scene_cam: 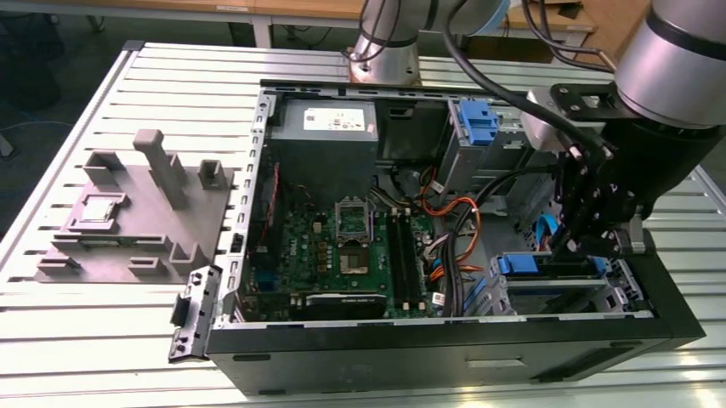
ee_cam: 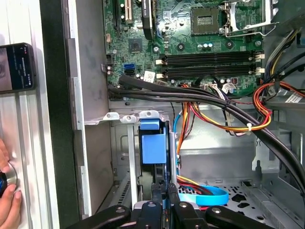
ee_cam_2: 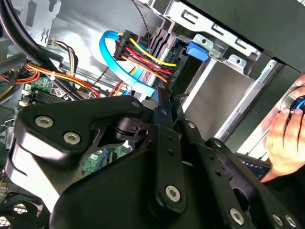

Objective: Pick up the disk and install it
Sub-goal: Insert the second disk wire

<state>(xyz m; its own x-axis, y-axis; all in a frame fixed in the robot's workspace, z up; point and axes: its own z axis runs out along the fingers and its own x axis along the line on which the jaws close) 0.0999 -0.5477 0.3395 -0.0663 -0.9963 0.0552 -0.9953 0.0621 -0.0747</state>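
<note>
One robot arm reaches into one open black computer tower case [scene_cam: 454,353] lying on its side on a white slatted metal table [scene_cam: 102,340]. Its single black claw [scene_cam: 579,255] is lowered into the drive bay at the case's near corner on the exterior view's right. There the disk [scene_cam: 542,265], a drive standing on edge in blue plastic carrier rails, sits in the silver metal bay.

In the first wrist view the claw [ee_cam: 165,202] has its fingers drawn together on the dark edge of the disk [ee_cam: 153,143], just under the carrier's blue tab. The second wrist view shows the same claw [ee_cam_2: 164,112] with a sliver of blue pinched between its fingers.

Two blue carriers can be counted. One frames the disk, and one bare blue plastic bracket [scene_cam: 479,119] stands in the upper drive cage. The case also holds one grey power-supply box with a white sticker [scene_cam: 329,119], one green motherboard [scene_cam: 340,246], one light-blue flat data cable [ee_cam: 205,193] and a bundle of orange, red and yellow wires [ee_cam: 224,121].

One grey moulded fixture block with upright posts [scene_cam: 136,212] stands on the table, beside the case on the exterior view's left. One person's hand [ee_cam: 7,202] rests on a round silver knob at the table's edge, near one dark phone-like device [ee_cam: 16,67]. Behind the table are wooden furniture and a dark floor.
</note>
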